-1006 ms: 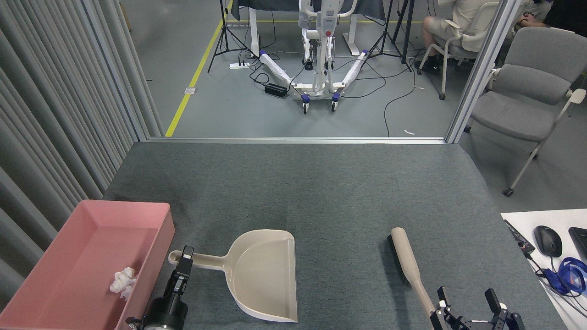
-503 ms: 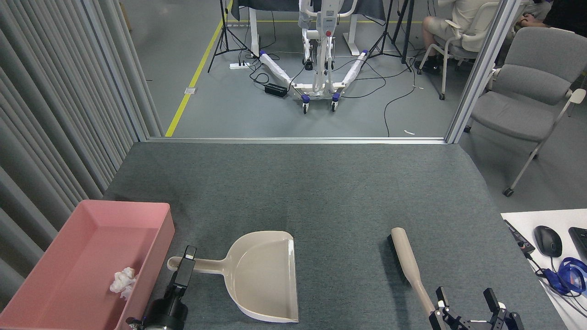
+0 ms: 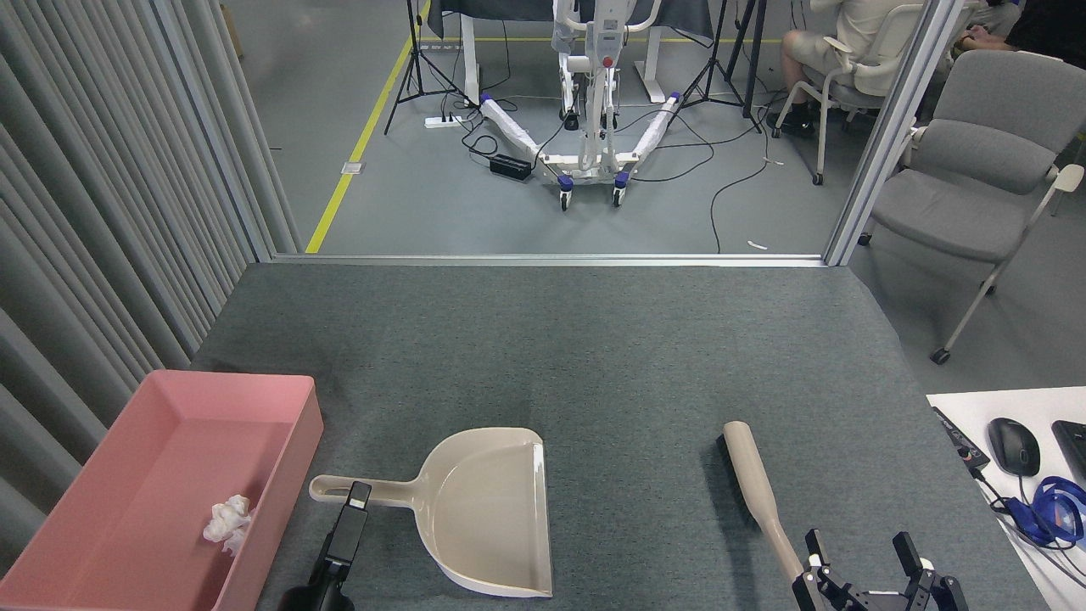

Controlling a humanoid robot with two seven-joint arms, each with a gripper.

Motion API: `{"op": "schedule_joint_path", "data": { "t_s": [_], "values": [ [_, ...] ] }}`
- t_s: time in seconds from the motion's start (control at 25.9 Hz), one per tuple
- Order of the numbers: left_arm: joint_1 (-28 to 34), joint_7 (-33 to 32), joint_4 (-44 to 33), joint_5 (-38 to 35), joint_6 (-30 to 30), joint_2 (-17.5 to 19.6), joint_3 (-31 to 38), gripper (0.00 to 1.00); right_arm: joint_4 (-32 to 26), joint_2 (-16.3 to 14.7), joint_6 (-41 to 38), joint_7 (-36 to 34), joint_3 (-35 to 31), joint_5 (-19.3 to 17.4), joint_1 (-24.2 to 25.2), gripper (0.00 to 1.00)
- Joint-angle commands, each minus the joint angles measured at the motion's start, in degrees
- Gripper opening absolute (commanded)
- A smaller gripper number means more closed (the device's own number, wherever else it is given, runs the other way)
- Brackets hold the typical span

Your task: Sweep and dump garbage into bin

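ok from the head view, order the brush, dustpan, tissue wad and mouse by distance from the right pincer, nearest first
1. Brush: its handle ends beside the right pincer, on its left.
2. Computer mouse: far right, on the white desk.
3. Dustpan: centre-left.
4. Tissue wad: far left, in the pink bin.

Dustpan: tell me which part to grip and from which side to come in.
Grip the dustpan by its straight handle, which lies flat on the grey mat and points left toward the bin. Come down from above with the left end effector, already over the handle, fingers across its narrow width.
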Motion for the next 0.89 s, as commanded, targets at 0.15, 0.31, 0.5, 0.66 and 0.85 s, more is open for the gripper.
{"op": "schedule_joint_path", "data": {
  "t_s": [0.15, 0.31, 0.5, 0.66, 0.85],
  "values": [
    [2.33, 0.91, -10.66, -12.53, 1.96, 1.06, 0.14, 0.92, -0.1, -0.3, 0.17, 0.12, -0.36, 0.16, 0.25, 0.97],
    [1.97, 1.44, -12.86, -26.33, 5.3, 2.29, 0.32, 0.97, -0.18, -0.3, 0.08, 0.12, -0.36, 0.16, 0.25, 0.97],
    [1.8, 3.11, -12.42, -43.56, 5.65, 5.72, 0.58, 0.98, -0.18, -0.04, 0.43, 0.3, -0.36, 0.16, 0.25, 0.97],
    [1.62, 2.93, -10.75, -47.16, 5.56, 6.86, 0.67, 0.98, -0.36, 0.14, 0.17, 0.3, -0.36, 0.16, 0.25, 0.97],
    [1.89, 2.4, -7.94, -55.25, 5.48, 6.86, 5.06, 0.98, -0.36, 0.84, 0.17, 0.39, -0.27, 0.16, 0.25, 0.97]
  ]
}}
